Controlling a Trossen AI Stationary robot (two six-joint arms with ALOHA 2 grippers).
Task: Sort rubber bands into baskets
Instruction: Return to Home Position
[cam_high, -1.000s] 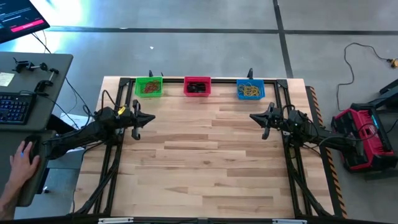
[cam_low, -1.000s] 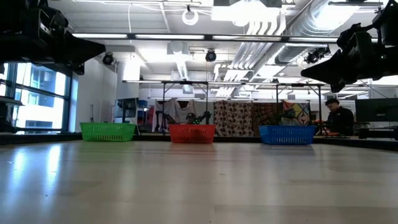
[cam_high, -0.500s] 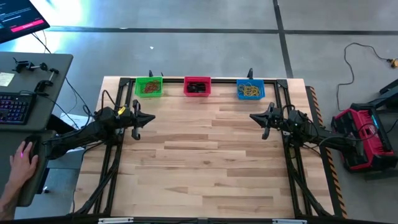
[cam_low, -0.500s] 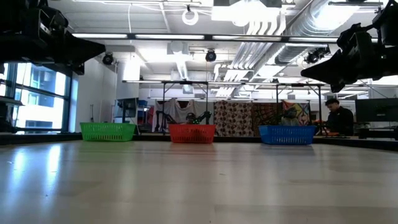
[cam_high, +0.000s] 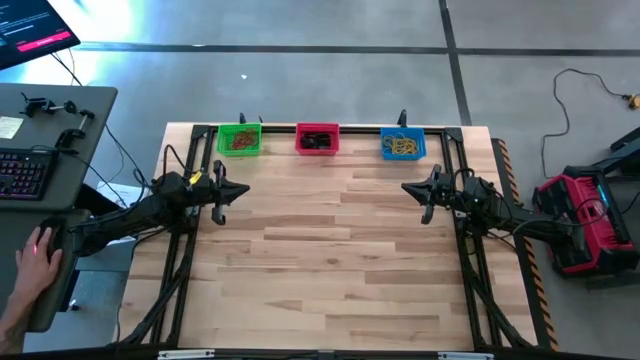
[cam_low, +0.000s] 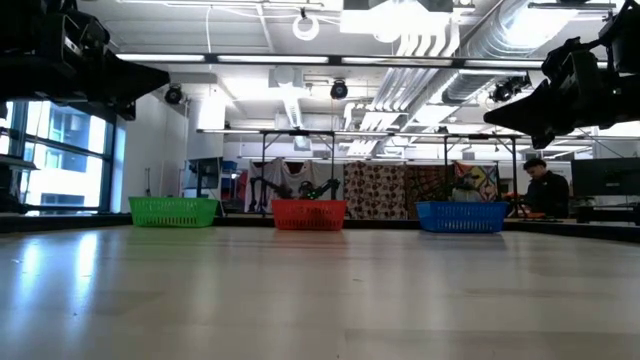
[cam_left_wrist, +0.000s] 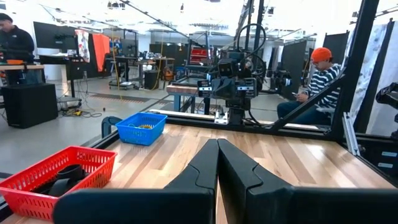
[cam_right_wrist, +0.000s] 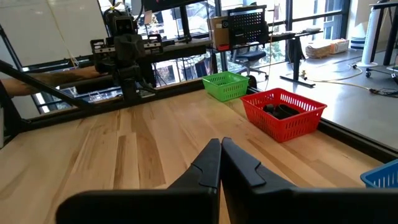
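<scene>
Well, all the bands that show lie in baskets: red bands (cam_high: 239, 143) in the green basket (cam_low: 173, 212), black bands (cam_high: 318, 141) in the red basket (cam_low: 309, 215), yellow bands (cam_high: 402, 146) in the blue basket (cam_low: 461, 217). You have three baskets in a row along the table's (cam_high: 330, 270) far edge, green toward the far left corner, blue toward the far right. The bands are heaped too close to count.

Sorting looks done to me, so the step in hand is bringing the arms home. Your left gripper (cam_left_wrist: 217, 142) hangs just inside the left edge and the right gripper (cam_right_wrist: 221, 140) just inside the right edge. Each has its fingers pressed together on nothing. That makes two arms, and neither touches a basket.

Your next move calls for little: fold both arms to rest, fingers closed, passing clear of the baskets.
</scene>
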